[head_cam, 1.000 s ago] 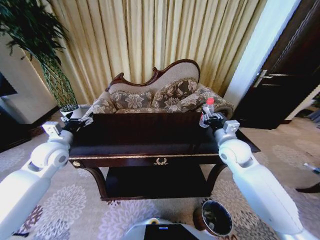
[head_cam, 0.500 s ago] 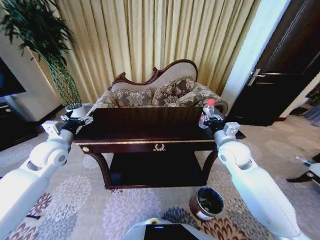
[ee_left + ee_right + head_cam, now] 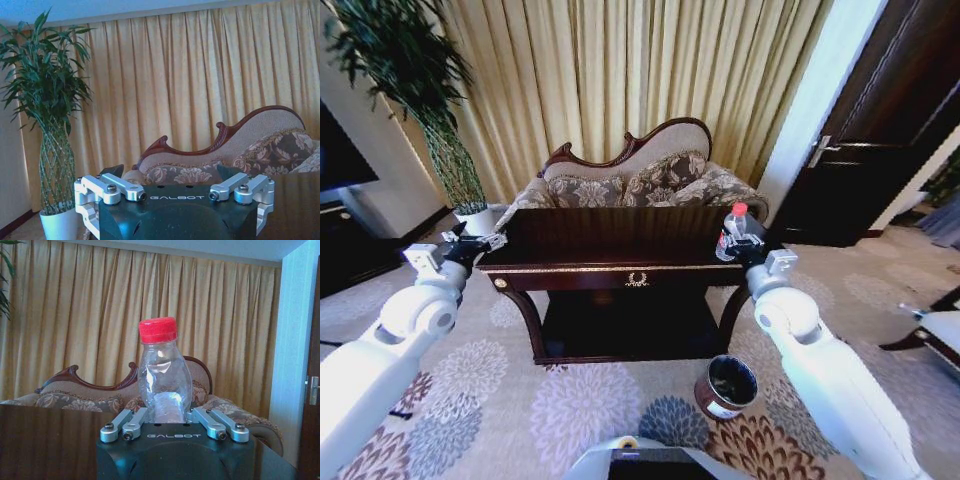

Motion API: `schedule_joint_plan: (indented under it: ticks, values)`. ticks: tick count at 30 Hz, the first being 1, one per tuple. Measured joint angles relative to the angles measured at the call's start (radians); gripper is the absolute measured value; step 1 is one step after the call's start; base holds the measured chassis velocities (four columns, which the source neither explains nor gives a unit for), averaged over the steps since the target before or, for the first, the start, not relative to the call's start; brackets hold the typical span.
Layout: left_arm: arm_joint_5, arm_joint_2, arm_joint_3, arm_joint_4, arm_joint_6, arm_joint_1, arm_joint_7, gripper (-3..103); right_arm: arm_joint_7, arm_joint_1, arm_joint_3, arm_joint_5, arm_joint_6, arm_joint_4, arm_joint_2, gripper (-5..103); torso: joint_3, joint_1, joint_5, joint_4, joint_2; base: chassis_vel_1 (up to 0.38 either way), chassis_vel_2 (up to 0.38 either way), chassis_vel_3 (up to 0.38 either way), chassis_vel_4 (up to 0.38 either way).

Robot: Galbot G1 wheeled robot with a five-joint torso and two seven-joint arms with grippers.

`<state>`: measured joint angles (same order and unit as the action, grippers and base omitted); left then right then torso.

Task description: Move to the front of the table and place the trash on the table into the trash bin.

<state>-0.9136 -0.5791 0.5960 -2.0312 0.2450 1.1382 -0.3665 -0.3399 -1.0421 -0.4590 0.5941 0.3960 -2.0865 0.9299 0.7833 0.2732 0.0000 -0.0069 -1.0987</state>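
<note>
View had pulled back from the table (image 3: pixel 620 272) since a second ago, more carpet showing in front; bin (image 3: pixel 726 387) sat farther up on the near right floor. Right gripper (image 3: pixel 740 243) held the bottle (image 3: pixel 731 230) upright, clamped, over the table's right end. Left gripper (image 3: pixel 475 244) hung at the left end, jaws spread wide, holding nothing.

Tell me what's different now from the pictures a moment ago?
The whole head view has shifted, so the camera moved with the robot: the table now looks farther off, and more carpet and the whole trash bin show in front. Nothing was picked up or let go. The right gripper still holds the bottle upright, and the left gripper stays raised by the table's left end.
</note>
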Motion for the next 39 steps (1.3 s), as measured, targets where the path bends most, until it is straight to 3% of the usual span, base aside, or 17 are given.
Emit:
schedule_joint_plan:
  ticks: [5, 11, 18, 20, 27, 37, 38, 39]
  values:
    - [0.004, -0.011, 0.014, -0.016, 0.001, 0.026, -0.003, 100, 0.018, -0.039, -0.014, -0.029, -0.022, 0.003, 0.017, 25, 0.000, 0.000, -0.0001, -0.0002, 0.000, 0.132, -0.142, -0.138, 0.131]
    - [0.032, -0.030, 0.043, -0.026, -0.002, 0.074, -0.001, 100, 0.034, -0.125, -0.014, -0.104, -0.051, 0.077, 0.088, 25, 0.000, 0.000, 0.0000, 0.0001, 0.000, 0.023, -0.034, -0.037, 0.025]
    - [0.044, -0.044, 0.084, -0.040, -0.013, 0.118, 0.003, 100, 0.000, -0.140, 0.010, -0.227, -0.052, 0.336, 0.182, 25, 0.000, 0.000, 0.0000, -0.0002, 0.000, 0.000, 0.000, 0.000, 0.000]
    - [0.046, -0.051, 0.104, -0.053, -0.015, 0.136, 0.003, 100, 0.005, -0.108, 0.018, -0.292, -0.070, 0.491, 0.224, 25, 0.000, 0.000, -0.0001, 0.0000, 0.000, 0.000, 0.000, 0.000, 0.000]
    - [0.037, -0.055, 0.175, -0.086, -0.020, 0.200, 0.005, 100, 0.049, 0.008, -0.026, -0.464, -0.209, 0.941, 0.332, 25, 0.000, 0.000, 0.0002, -0.0001, 0.000, 0.000, 0.000, 0.000, 0.000]
    - [0.037, -0.055, 0.207, -0.094, -0.031, 0.237, 0.010, 100, 0.047, 0.064, -0.040, -0.494, -0.266, 1.116, 0.358, 28, 0.000, 0.000, -0.0001, -0.0001, 0.000, 0.000, 0.000, 0.000, 0.000]
    - [0.036, -0.054, 0.207, -0.096, -0.031, 0.237, 0.010, 100, 0.044, 0.069, -0.040, -0.493, -0.275, 1.125, 0.355, 38, 0.000, 0.000, -0.0001, -0.0002, 0.000, 0.000, 0.000, 0.000, 0.000]
    - [0.036, -0.054, 0.207, -0.096, -0.031, 0.237, 0.010, 100, 0.044, 0.069, -0.040, -0.493, -0.275, 1.125, 0.355, 38, 0.000, 0.000, -0.0001, -0.0002, 0.000, 0.000, 0.000, 0.000, 0.000]
